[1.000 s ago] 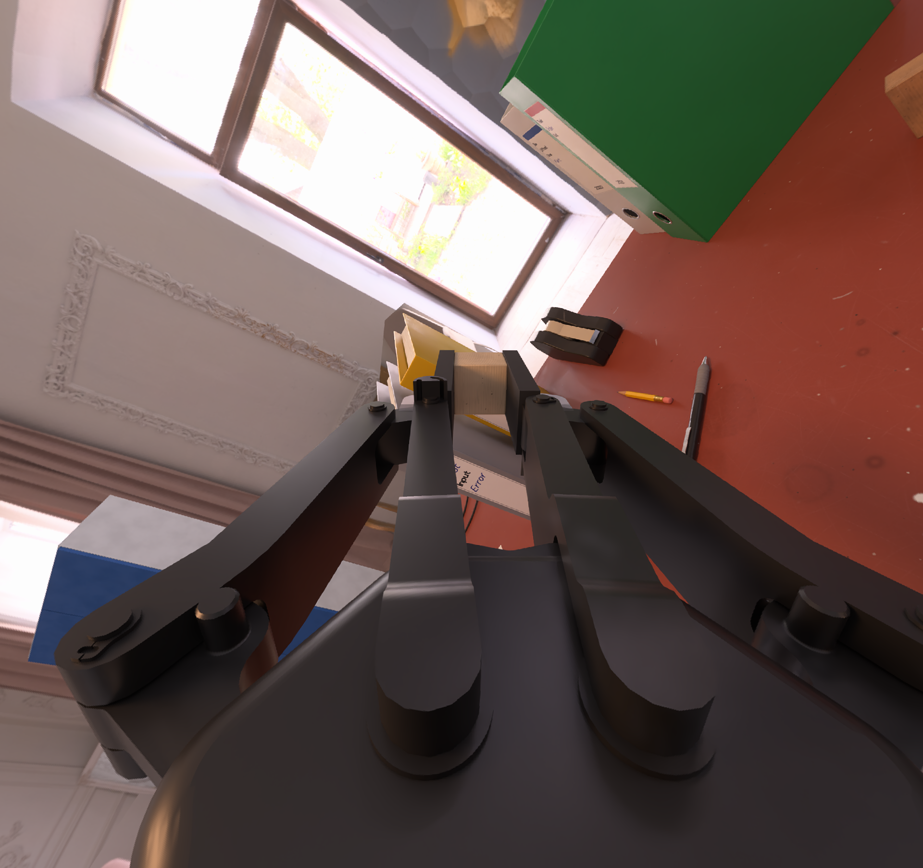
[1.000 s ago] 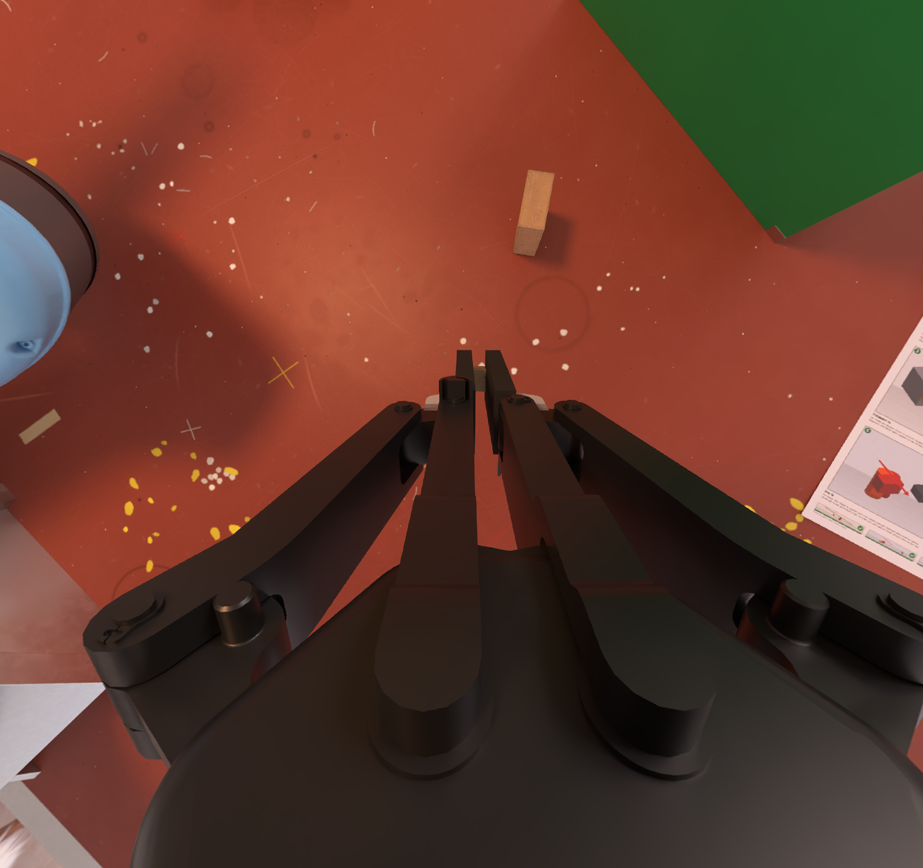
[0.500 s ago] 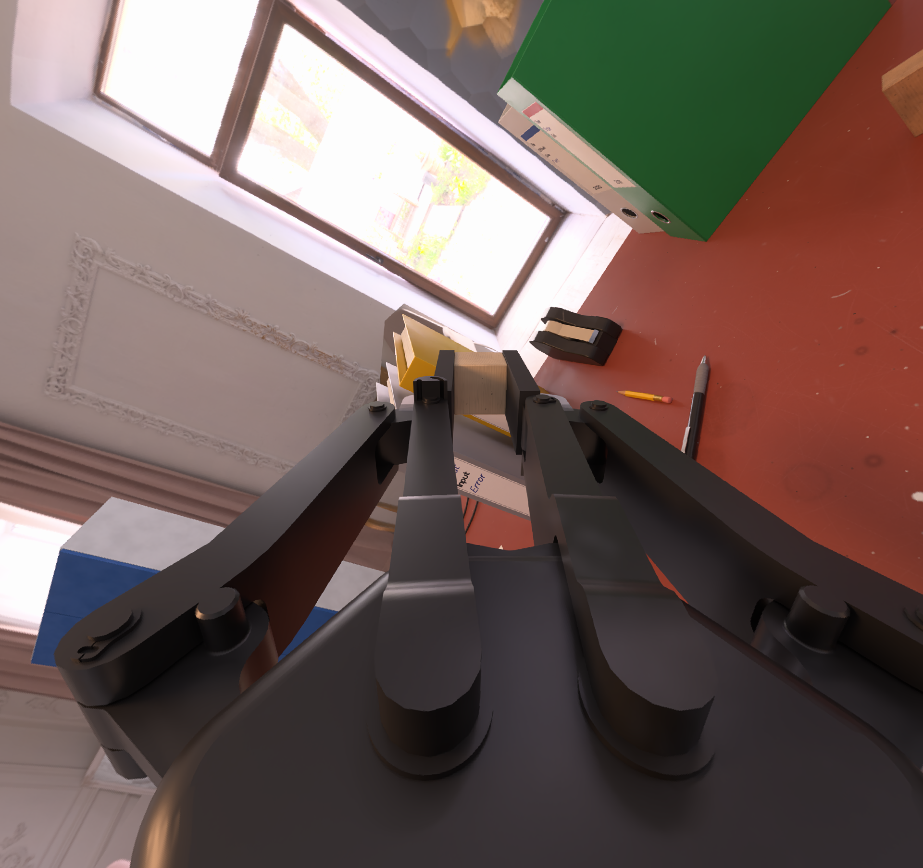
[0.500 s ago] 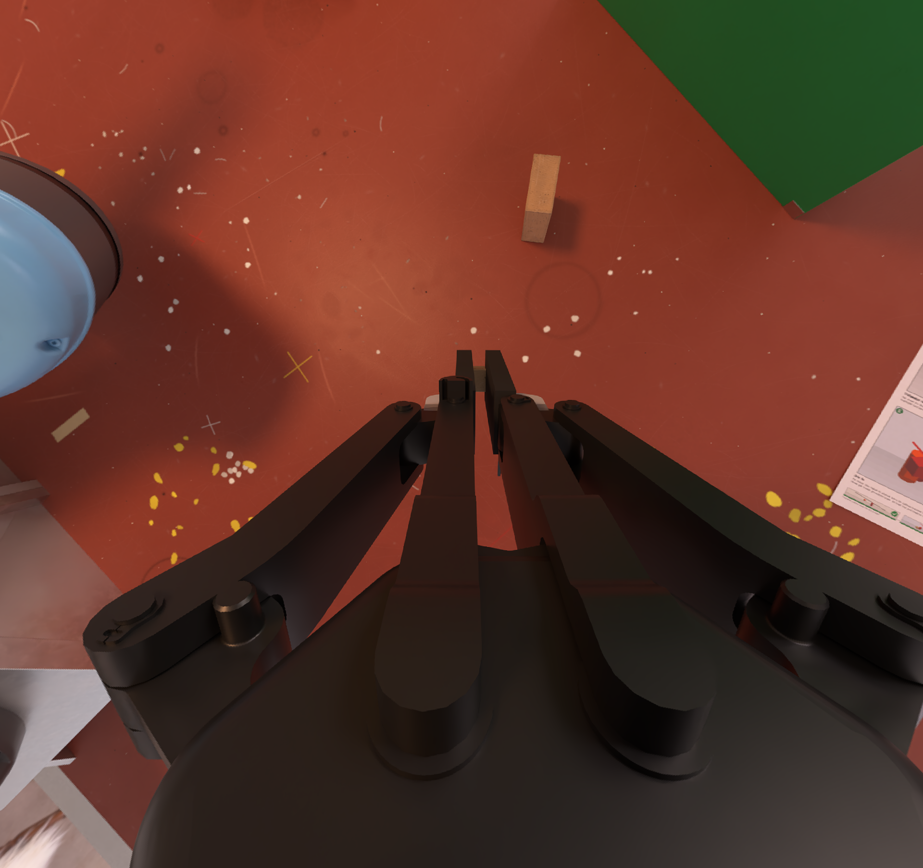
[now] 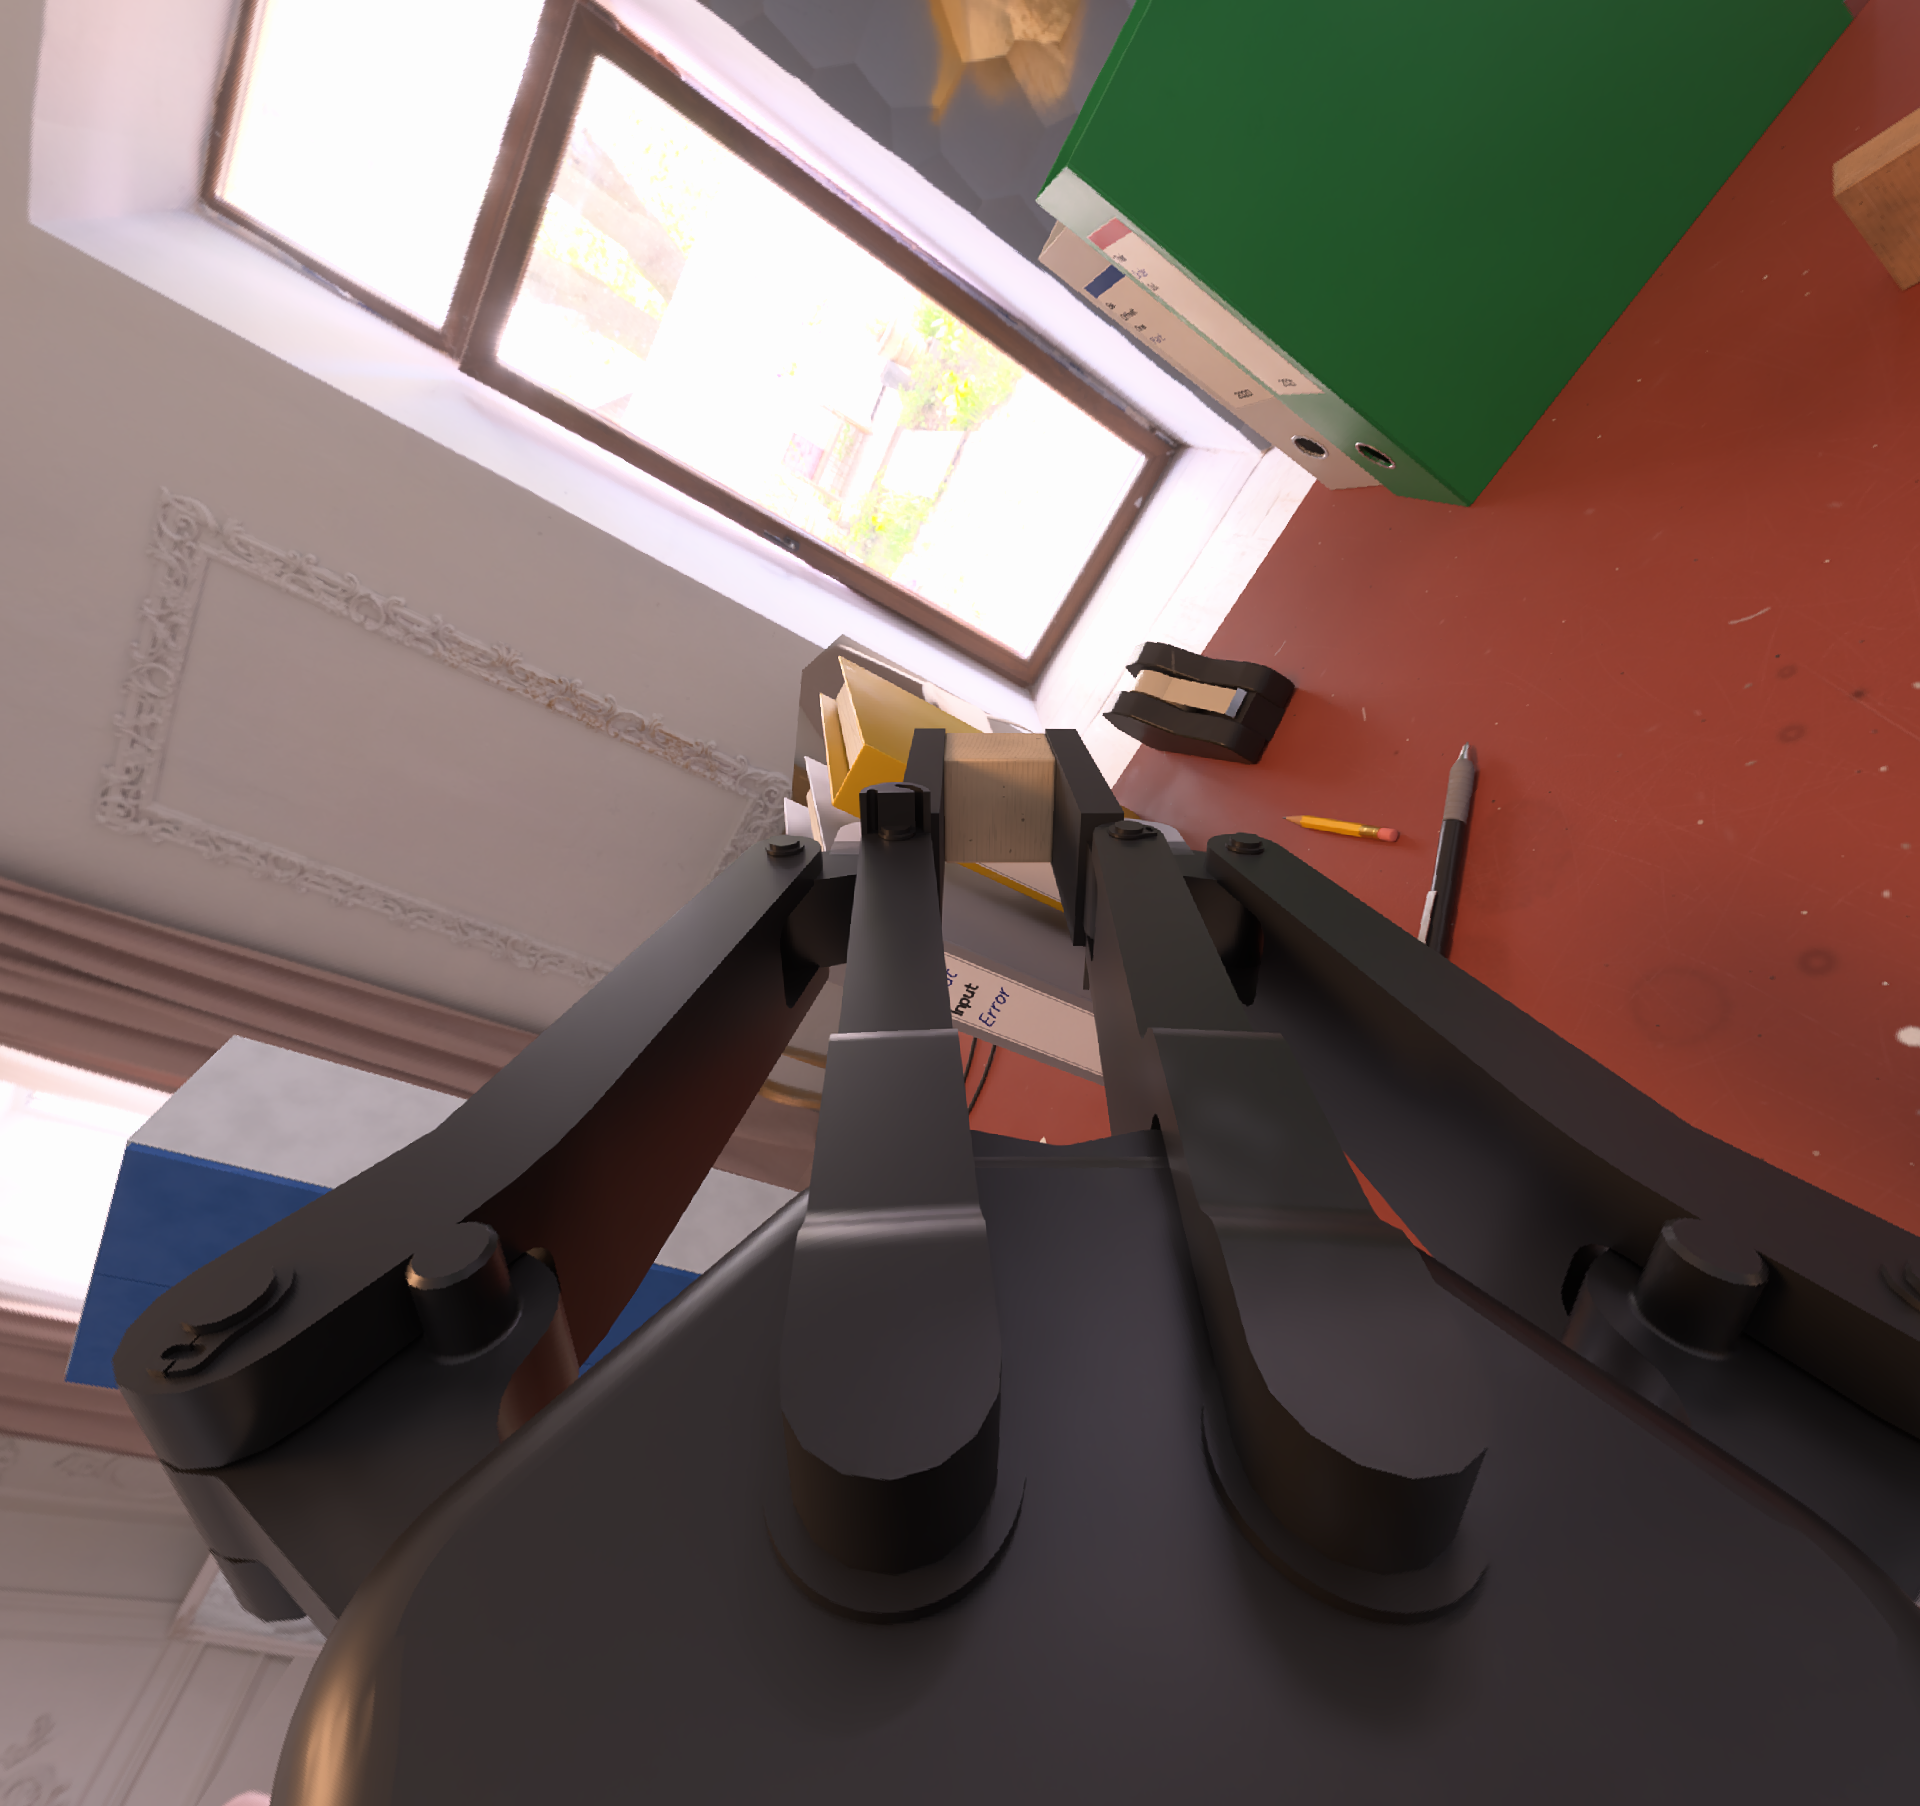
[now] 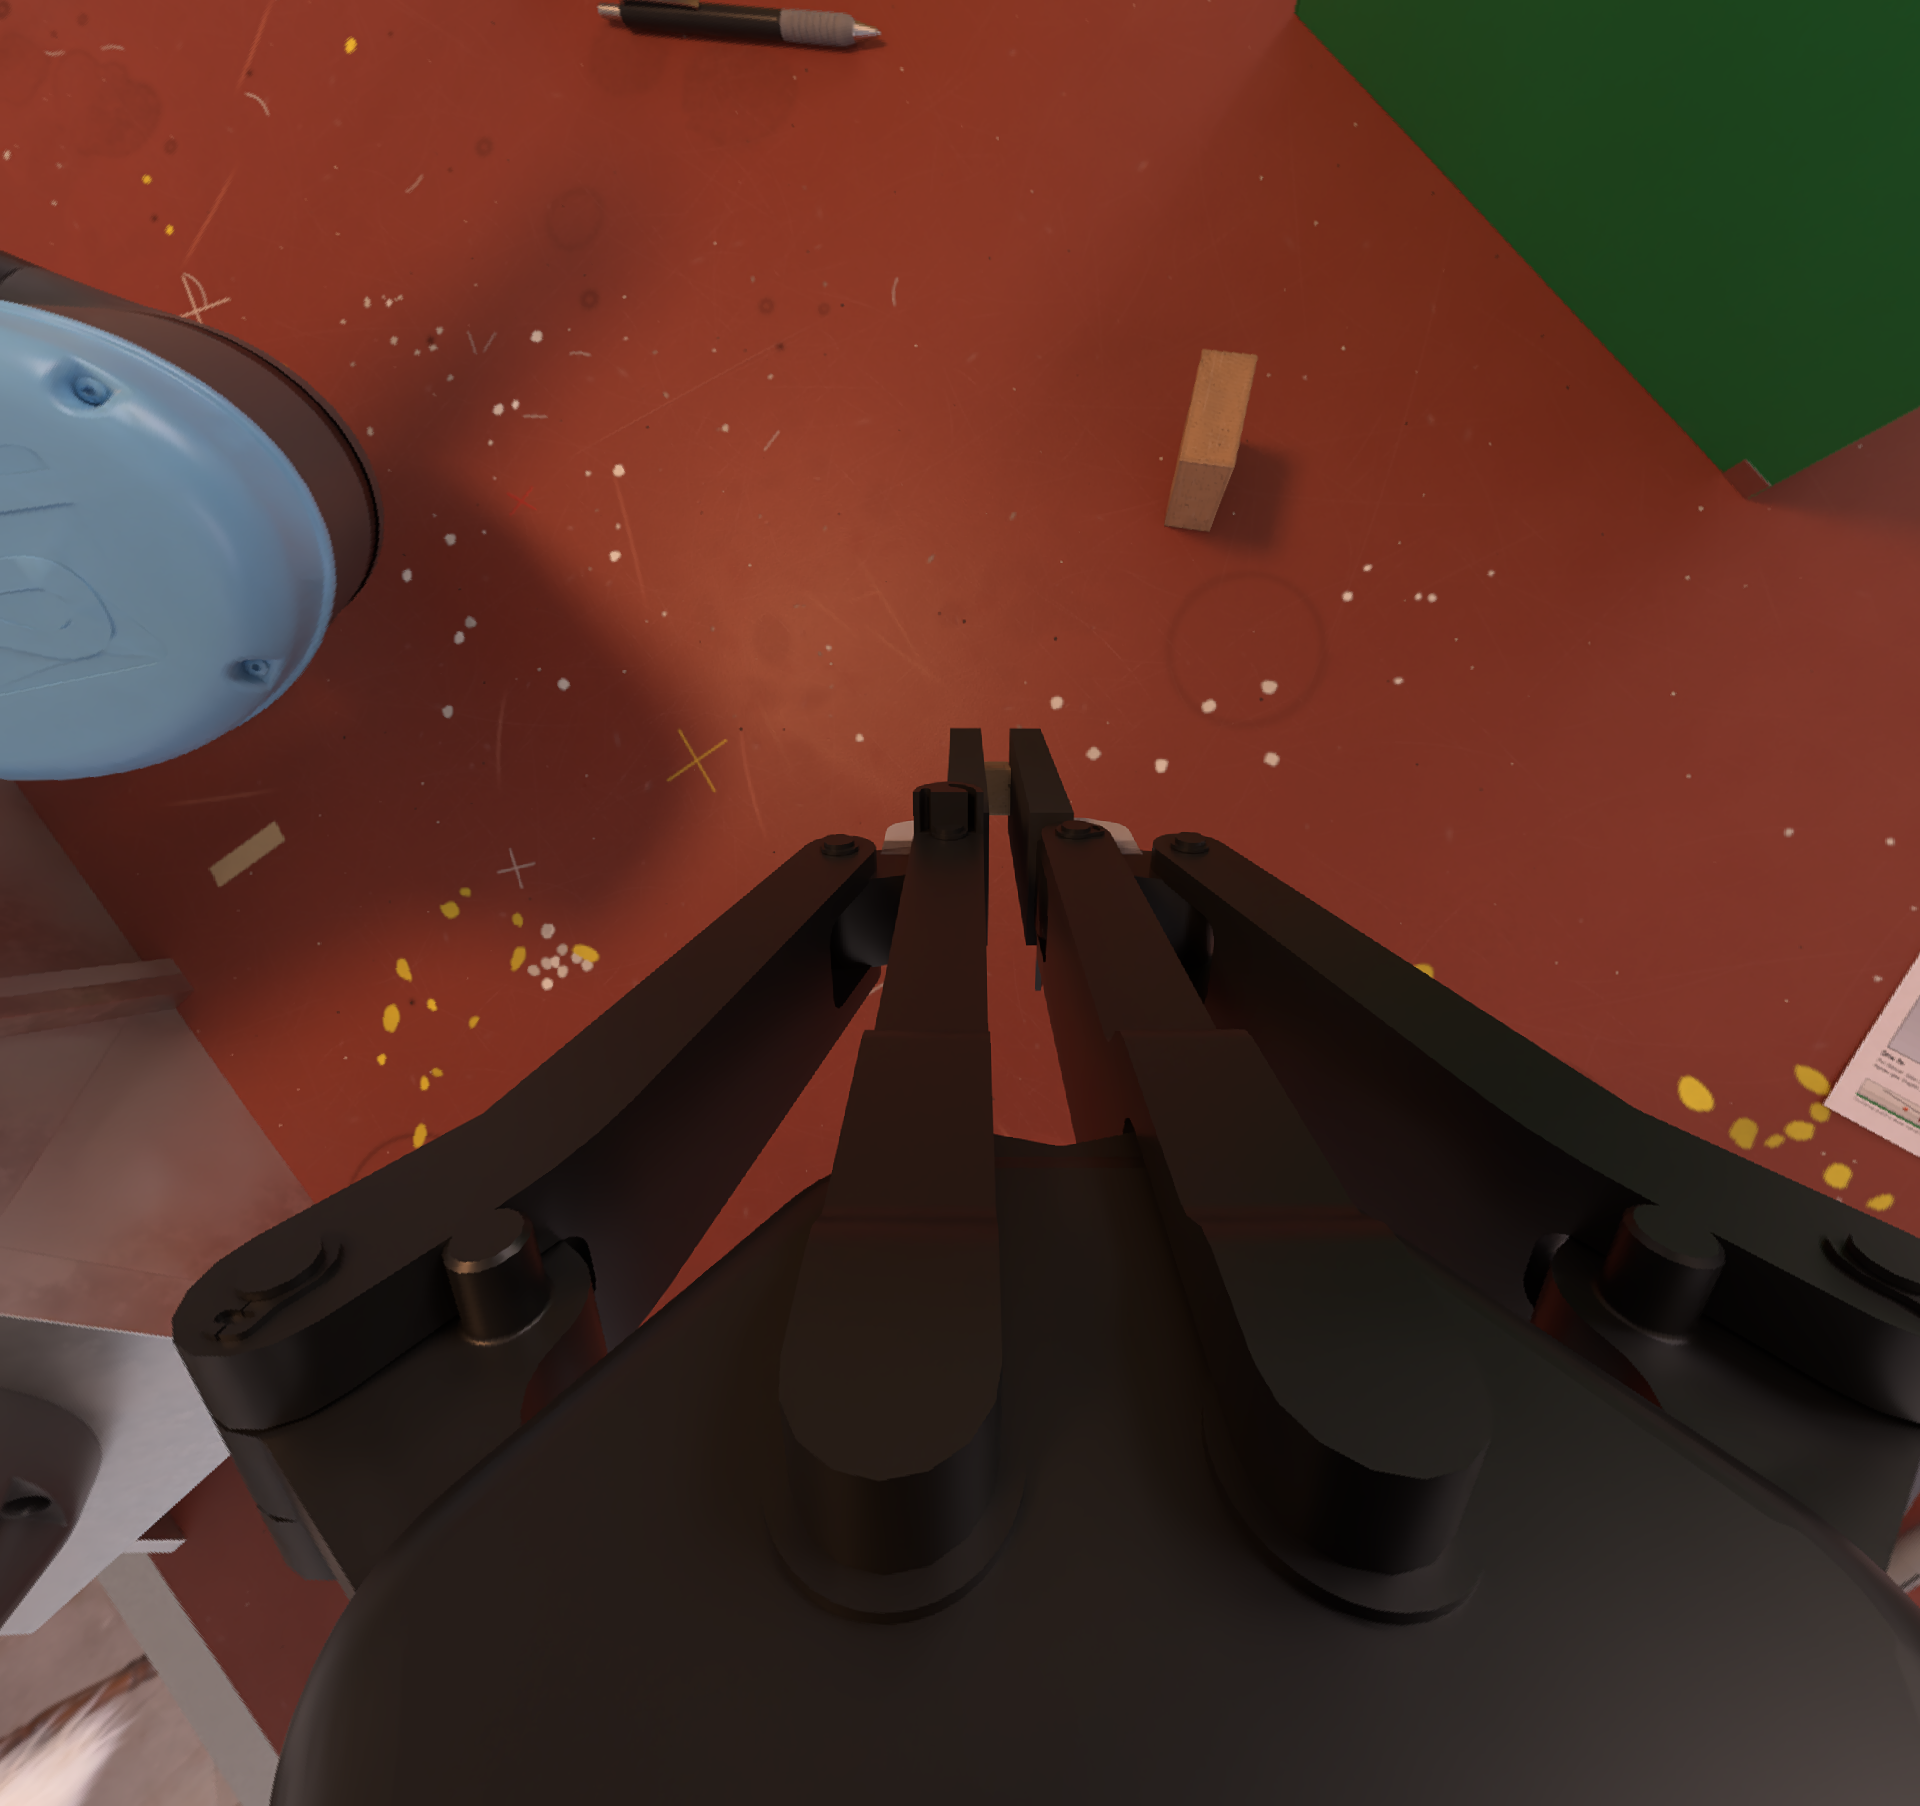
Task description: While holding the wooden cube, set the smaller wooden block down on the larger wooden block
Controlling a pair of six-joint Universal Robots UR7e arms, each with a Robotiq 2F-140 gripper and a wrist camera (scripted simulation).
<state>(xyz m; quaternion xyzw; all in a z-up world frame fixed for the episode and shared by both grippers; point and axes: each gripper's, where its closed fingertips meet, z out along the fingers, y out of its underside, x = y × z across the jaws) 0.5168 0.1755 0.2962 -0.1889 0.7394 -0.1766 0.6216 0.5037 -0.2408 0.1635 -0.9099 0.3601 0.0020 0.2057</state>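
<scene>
A: Red, paint-flecked table [image 6: 831,530] under a bright window [image 5: 727,333]. Where's the work?

B: Right gripper [image 6: 995,754], high over the top. The fingers are pinched to a slit, with only a pale sliver showing between them. I take that for the smaller wooden block [image 6: 997,784], gripped across its thin side (hence so narrow a gap).

A: And its target?

B: The larger wooden block [image 6: 1210,442] stands on a narrow edge on the table, fwd and right of the fingertips, well apart from them. Nothing is on it yet.

A: Why the hover?

B: Prob. for clearance: carry across high, then lower. That narrow top face gives little margin for a set-down.

A: The other arm?

B: Left gripper [image 5: 995,761] is half closed, pads flat on two opposite faces of the wooden cube [image 5: 1000,800]. It's held aloft and tilted toward the window, i.e. parked clear of the stacking spot, as the task wants.

A: Clutter?

B: A pen [image 6: 743,21], a pencil [image 5: 1340,828], a tape dispenser [image 5: 1205,712] and a green binder [image 6: 1662,146], none of them betw. gripper and block.
</scene>
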